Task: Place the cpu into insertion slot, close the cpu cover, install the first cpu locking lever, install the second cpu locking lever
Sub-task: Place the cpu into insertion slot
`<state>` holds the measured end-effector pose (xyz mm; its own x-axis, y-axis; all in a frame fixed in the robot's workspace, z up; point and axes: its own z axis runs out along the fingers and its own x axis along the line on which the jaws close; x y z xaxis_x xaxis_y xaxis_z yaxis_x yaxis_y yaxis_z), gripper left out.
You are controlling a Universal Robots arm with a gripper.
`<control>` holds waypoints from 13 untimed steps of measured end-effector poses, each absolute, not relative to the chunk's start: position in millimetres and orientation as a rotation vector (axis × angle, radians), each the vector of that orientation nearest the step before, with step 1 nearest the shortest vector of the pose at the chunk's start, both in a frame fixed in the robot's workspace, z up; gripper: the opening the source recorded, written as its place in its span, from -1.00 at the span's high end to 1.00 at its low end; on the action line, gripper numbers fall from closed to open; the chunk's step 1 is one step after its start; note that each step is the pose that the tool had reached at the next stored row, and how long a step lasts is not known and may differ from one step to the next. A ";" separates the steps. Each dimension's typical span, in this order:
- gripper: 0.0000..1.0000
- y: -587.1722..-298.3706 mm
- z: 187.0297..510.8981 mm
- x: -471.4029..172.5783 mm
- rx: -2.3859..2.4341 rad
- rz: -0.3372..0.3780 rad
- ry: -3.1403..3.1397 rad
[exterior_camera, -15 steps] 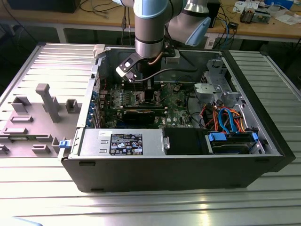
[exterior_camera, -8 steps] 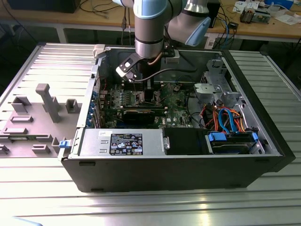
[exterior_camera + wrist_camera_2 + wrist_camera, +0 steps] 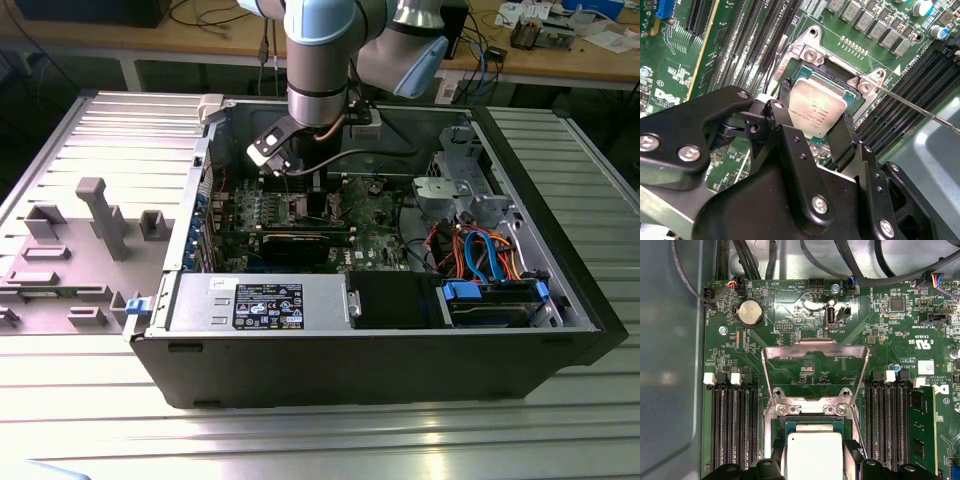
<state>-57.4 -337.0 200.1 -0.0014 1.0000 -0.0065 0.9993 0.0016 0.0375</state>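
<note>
Cpu (image 3: 816,111) clamped between fingers (image 3: 841,134) at insertion slot (image 3: 836,76), cpu cover (image 3: 810,346) open.

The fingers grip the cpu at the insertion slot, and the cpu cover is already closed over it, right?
Not quite. In the first wrist view the cpu cover stands open, swung back from the insertion slot; the fingers do grip the cpu there.

Silver arm (image 3: 318,70) with pale blue joint caps; black hand (image 3: 815,106), seemingly plastic, studded with silver screws
</note>
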 end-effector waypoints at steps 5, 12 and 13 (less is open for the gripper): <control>-0.09 -336.9 199.8 -57.3 2.198 0.034 2.201; -0.36 -336.1 199.6 -56.9 2.200 0.035 2.199; -0.36 -334.4 199.5 -56.8 2.201 0.034 2.198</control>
<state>-56.8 -334.4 199.5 0.0016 1.0000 -0.0063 0.9993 -0.0013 0.0377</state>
